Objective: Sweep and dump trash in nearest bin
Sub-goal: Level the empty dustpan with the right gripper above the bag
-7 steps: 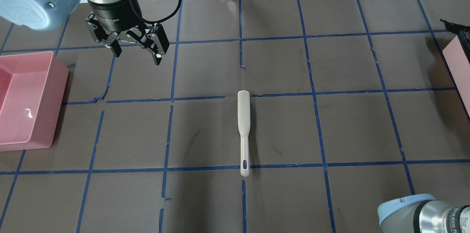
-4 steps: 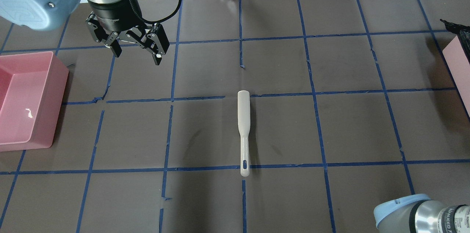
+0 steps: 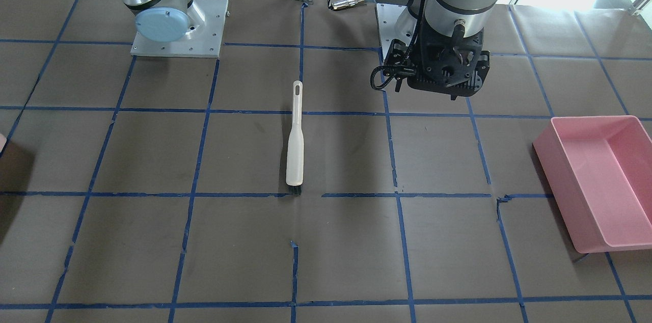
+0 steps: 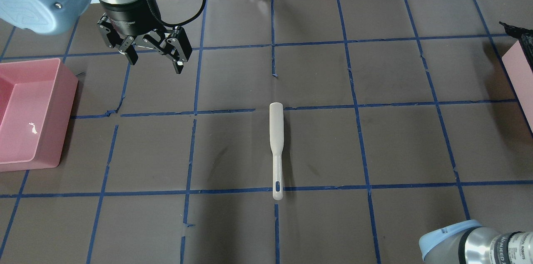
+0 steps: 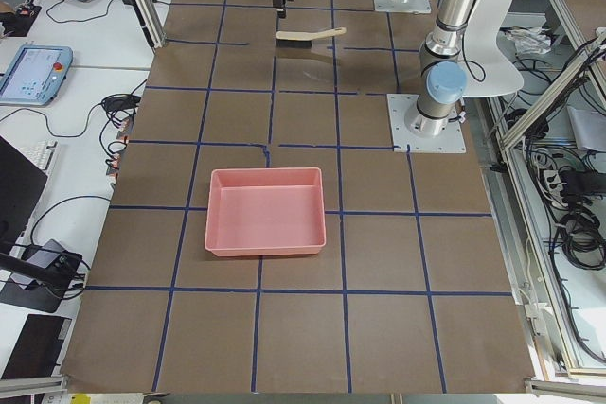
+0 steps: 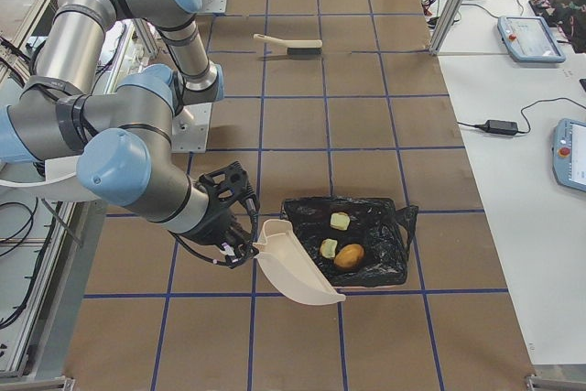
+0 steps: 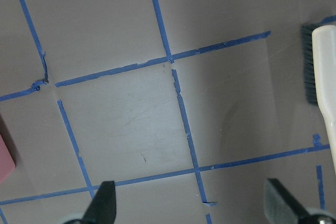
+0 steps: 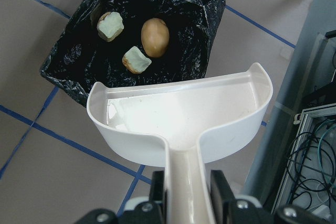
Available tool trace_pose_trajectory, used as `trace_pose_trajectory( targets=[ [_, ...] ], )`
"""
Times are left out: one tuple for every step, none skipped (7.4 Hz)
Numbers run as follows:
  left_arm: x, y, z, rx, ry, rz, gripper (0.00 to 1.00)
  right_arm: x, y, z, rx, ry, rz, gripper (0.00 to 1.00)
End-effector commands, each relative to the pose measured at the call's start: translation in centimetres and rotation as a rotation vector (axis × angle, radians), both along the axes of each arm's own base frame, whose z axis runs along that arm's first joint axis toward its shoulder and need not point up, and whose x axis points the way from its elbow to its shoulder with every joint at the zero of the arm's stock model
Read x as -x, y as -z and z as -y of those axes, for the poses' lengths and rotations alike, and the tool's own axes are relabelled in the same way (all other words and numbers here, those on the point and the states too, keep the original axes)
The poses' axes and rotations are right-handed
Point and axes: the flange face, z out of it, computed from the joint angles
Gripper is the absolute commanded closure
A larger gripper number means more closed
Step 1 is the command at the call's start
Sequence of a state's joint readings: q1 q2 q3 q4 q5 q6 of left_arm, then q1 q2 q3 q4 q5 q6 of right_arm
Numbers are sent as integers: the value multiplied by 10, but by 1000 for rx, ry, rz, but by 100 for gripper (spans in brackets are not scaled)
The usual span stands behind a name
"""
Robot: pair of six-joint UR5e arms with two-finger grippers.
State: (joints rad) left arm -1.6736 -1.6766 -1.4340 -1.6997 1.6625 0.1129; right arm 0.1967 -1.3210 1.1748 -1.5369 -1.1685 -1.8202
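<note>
The three pieces of trash are all lying inside the black bag (image 8: 73, 59) that lines the bin at the robot's right end of the table (image 4: 399, 143). The orange-tan piece (image 8: 155, 37) sits in the middle of the bag. One pale chunk (image 8: 111, 25) is just beside it and the other pale chunk (image 8: 136, 59) is a little farther from the dustpan (image 8: 178, 114).

The right gripper (image 8: 189, 195) has its two fingers pressed on the handle of the white dustpan, one on each side, so it is holding the pan firmly. The pan is tilted with its mouth toward the bag, and its front lip is at the edge of the bag (from the right side camera I cannot tell if it really touches the plastic).

The left gripper (image 4: 156, 64) hangs above the table on the far left part, with its fingers spread wide and nothing between them. Under it I see only brown paper and blue tape lines.

The brush (image 4: 276, 147) lies flat in the middle of the table, well apart from both grippers, with its handle pointing to the robot and the dark bristles at the far end. A pink bin (image 4: 25, 114) stands at the robot's left end of the table, near the left gripper but not under it.
</note>
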Motion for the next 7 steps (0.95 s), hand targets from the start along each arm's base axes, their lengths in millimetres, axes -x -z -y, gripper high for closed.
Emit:
trace_pose_trajectory(
  targets=[
    [0,-1,0,1,-1,-1,0,-36,-25,17,18,38,35,100],
    [0,-1,0,3,0,-2,0,-47,-30,25,51,31,58,100],
    [0,-1,0,3,0,-2,0,-61,-28,42,78,0,104,100],
    [0,-1,0,3,0,-2,0,-76,-20,64,85,-39,136,100],
    [0,-2,-1,4,-1,0,0,-93,-6,85,89,-46,189,100],
    [0,-2,-1,4,-1,0,0,-112,11,108,71,-53,240,100],
    [0,-2,-1,3,-1,0,0,-133,23,127,59,-93,266,100]
  ],
)
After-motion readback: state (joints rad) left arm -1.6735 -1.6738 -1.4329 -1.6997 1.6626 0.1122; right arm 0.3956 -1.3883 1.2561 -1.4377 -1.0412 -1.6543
